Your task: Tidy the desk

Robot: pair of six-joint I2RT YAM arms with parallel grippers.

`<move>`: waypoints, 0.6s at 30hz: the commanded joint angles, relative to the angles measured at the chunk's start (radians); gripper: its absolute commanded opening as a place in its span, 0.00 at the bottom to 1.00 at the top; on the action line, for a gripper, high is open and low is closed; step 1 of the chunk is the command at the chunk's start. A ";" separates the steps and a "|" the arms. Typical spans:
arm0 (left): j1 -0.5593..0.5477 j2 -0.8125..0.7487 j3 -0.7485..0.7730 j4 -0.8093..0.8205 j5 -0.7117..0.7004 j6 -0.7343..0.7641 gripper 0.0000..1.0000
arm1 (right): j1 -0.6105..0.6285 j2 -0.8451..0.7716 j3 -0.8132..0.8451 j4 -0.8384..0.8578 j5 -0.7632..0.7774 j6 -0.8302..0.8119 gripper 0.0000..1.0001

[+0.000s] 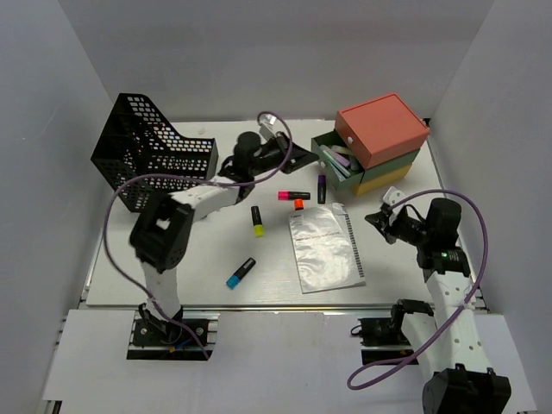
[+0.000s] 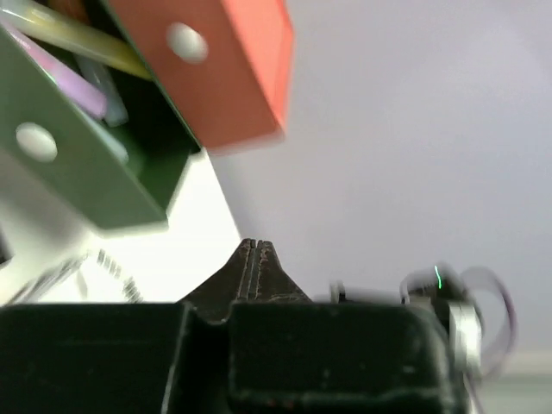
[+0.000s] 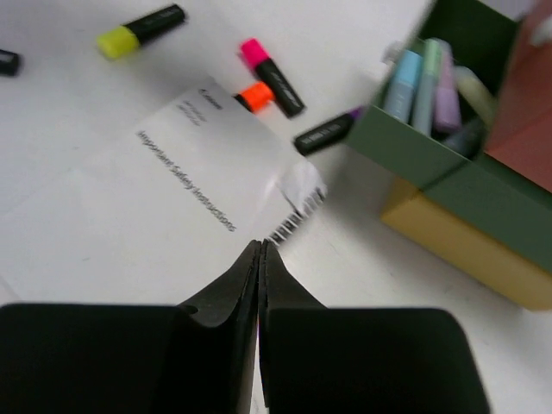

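The white desk (image 1: pixel 198 285) holds loose highlighters: yellow (image 1: pixel 257 221), blue (image 1: pixel 241 272), pink (image 1: pixel 293 196), orange (image 1: pixel 298 204) and purple (image 1: pixel 322 189). A booklet in a clear sleeve (image 1: pixel 325 248) lies at the middle. My left gripper (image 1: pixel 297 158) is shut and empty, hovering at the back just left of the open green drawer (image 1: pixel 338 164), which holds several pens. My right gripper (image 1: pixel 377 220) is shut and empty, right of the booklet, below the drawer box. In the right wrist view my fingers (image 3: pixel 260 246) point at the booklet's corner (image 3: pixel 198 190).
A black mesh file basket (image 1: pixel 147 151) stands at the back left. The stacked coral, green and yellow drawer box (image 1: pixel 379 129) stands at the back right; its green drawer (image 2: pixel 78 172) shows close in the left wrist view. White walls enclose the desk.
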 commanded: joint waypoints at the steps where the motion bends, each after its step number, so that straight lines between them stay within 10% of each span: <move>1: 0.074 -0.245 -0.151 0.014 0.202 0.287 0.00 | 0.032 0.002 -0.010 -0.039 -0.167 -0.056 0.00; 6: 0.141 -0.438 -0.252 -0.346 0.266 0.790 0.00 | 0.148 0.122 0.062 -0.028 -0.062 -0.033 0.00; 11: 0.150 -0.651 -0.359 -0.680 -0.101 1.098 0.01 | 0.367 0.273 0.148 0.061 0.191 0.070 0.00; 18: 0.141 -0.905 -0.527 -0.602 -0.409 1.147 0.76 | 0.638 0.585 0.412 0.047 0.644 0.134 0.00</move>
